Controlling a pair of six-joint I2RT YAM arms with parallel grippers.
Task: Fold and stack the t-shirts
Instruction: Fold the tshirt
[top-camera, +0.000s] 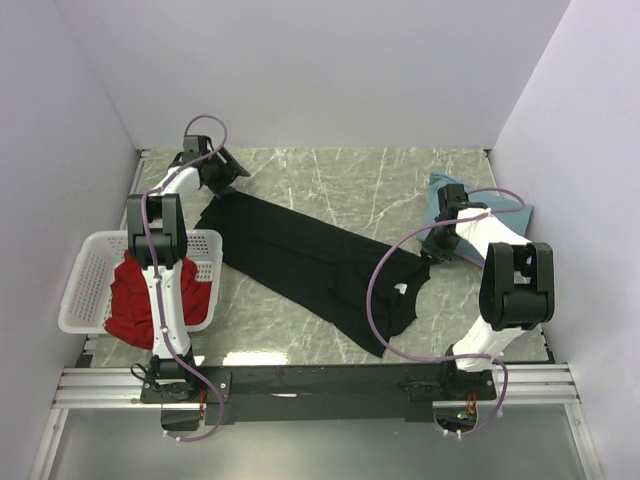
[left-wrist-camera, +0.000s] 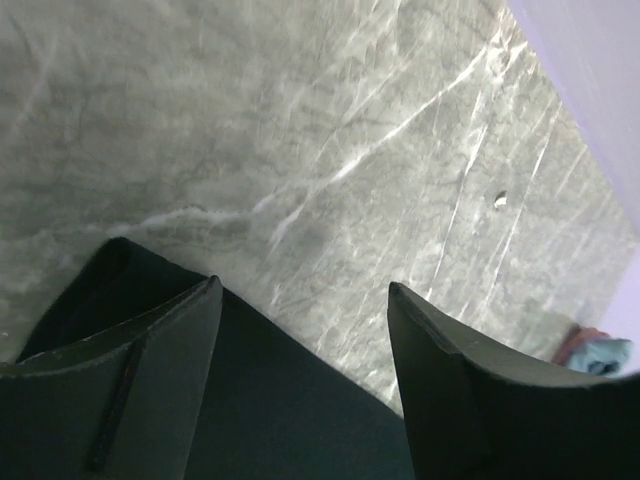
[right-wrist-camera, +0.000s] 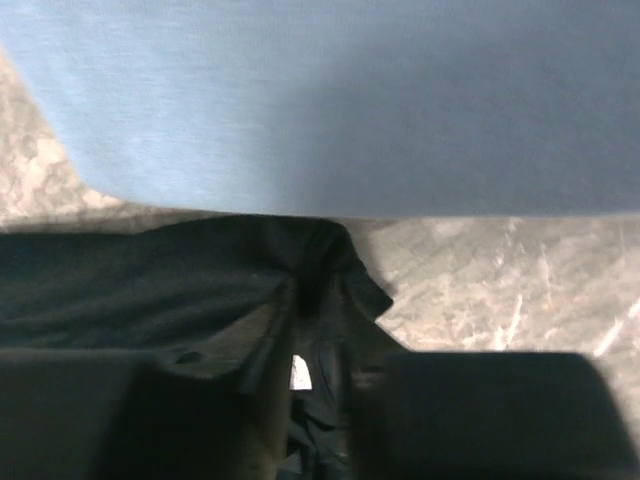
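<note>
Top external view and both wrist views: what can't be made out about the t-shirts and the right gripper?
- Red t-shirt: in the top view the left arm crosses it.
- Dusty-blue t-shirt: in the top view the right arm covers most of it; the right wrist view cuts it off at the edges.
- Right gripper: the right wrist view is dark and blurred, so whether it pinches the black t-shirt is unclear.

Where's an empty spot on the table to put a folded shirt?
Biggest bare patch: the far middle of the table, between the black t-shirt, the back wall, the left hand and the blue t-shirt. A smaller one lies near the front, between the basket and the black t-shirt. Crowded: around the right hand.
</note>
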